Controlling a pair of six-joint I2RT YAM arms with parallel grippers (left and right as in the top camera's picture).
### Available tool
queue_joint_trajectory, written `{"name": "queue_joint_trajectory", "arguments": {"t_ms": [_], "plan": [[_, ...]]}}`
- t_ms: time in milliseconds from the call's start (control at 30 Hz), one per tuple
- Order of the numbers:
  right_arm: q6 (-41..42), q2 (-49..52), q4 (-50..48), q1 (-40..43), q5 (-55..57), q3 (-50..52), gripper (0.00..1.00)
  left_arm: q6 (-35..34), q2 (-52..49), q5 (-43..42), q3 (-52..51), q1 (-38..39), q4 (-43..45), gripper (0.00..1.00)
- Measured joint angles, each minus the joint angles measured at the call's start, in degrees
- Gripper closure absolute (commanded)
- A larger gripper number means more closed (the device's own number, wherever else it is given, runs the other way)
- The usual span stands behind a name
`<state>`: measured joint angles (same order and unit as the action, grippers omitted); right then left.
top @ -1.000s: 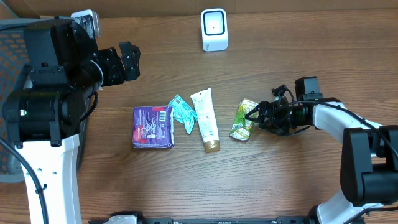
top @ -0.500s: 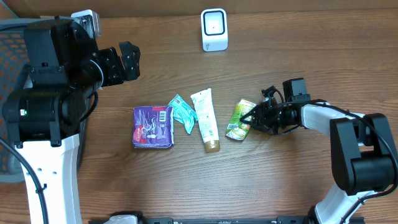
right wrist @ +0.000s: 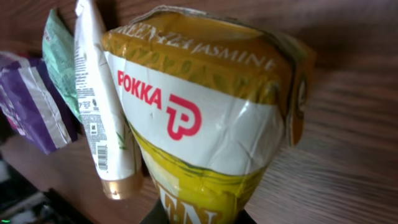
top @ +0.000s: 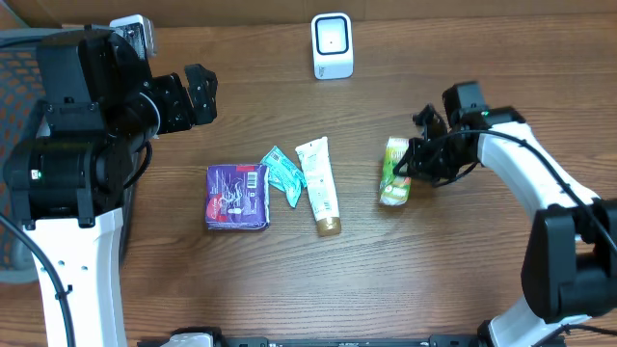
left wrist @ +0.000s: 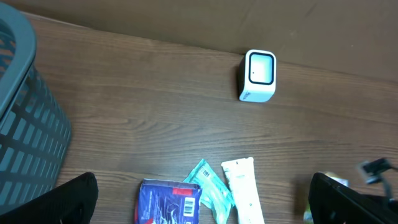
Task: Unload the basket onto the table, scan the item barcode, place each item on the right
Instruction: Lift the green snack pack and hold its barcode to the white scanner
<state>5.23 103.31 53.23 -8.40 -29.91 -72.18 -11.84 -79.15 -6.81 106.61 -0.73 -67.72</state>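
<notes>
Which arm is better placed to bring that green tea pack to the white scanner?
Right: the right gripper holds the green tea pack. The left gripper hangs open and empty, far from it.

purple packet [top: 237,197], teal sachet [top: 284,174] and white tube [top: 319,183] lie in a row on the wooden table [top: 463,280]; slatted basket [left wrist: 25,130] sits far left

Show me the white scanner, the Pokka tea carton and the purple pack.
white scanner [top: 333,40], overhead view, front face.
Pokka tea carton [right wrist: 181,118], right wrist view, red logo.
purple pack [top: 237,197], overhead view, centre.
</notes>
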Motion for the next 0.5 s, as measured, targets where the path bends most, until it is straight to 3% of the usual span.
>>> {"name": "queue_joint_trajectory", "arguments": {"t_ms": [167, 367, 500], "plan": [[-8.6, -1.3, 5.0, 0.0, -3.2, -3.2, 0.96, 0.0, 0.0, 0.0, 0.0, 0.0, 0.0, 0.01], [-13.9, -1.3, 8.7, -0.1, -23.1, -7.4, 0.96, 0.0, 0.0, 0.0, 0.0, 0.0, 0.0, 0.0], [-14.0, -1.4, 10.9, -0.3, -36.8, -16.1, 0.96, 0.0, 0.0, 0.0, 0.0, 0.0, 0.0, 0.0]]}}
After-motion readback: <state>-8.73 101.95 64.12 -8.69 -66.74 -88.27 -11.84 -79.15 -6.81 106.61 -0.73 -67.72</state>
